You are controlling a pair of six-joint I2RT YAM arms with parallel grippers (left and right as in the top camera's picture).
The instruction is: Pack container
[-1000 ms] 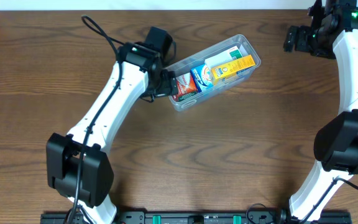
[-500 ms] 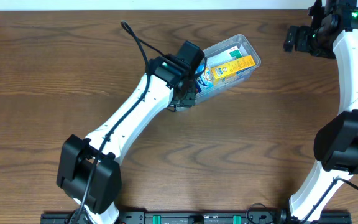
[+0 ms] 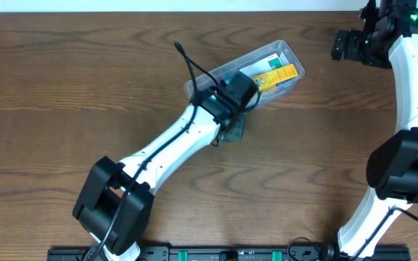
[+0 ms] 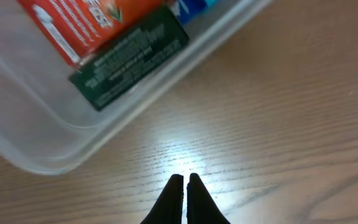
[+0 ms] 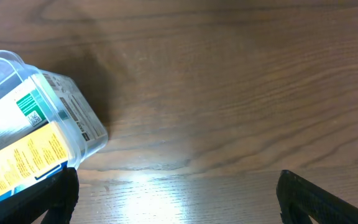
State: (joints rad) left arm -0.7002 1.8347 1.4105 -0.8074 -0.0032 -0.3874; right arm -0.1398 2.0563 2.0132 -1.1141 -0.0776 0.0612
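Note:
The clear container [image 3: 290,54] lies slanted at the back of the table, with a yellow box [image 3: 279,75] and a white-and-green box [image 3: 264,64] showing inside. My left arm crosses its near-left end. The left gripper [image 3: 235,130] is shut with nothing in it, just off the container's front wall. In the left wrist view the shut gripper [image 4: 185,178] hovers over bare wood, and the container's rounded corner [image 4: 42,163] holds a red box [image 4: 86,25] with a dark green side [image 4: 129,62]. My right gripper [image 3: 337,45] stands open to the container's right, well apart from it.
In the right wrist view the container's end [image 5: 73,118] with the yellow box [image 5: 23,162] sits at the left, beside one finger of the open right gripper [image 5: 179,190]. Brown wooden table [image 3: 64,87] spreads all around. A black rail [image 3: 216,254] runs along the front edge.
My left arm has swung right across the container's near-left end, and its gripper has gone from open to shut. The right arm has not moved.

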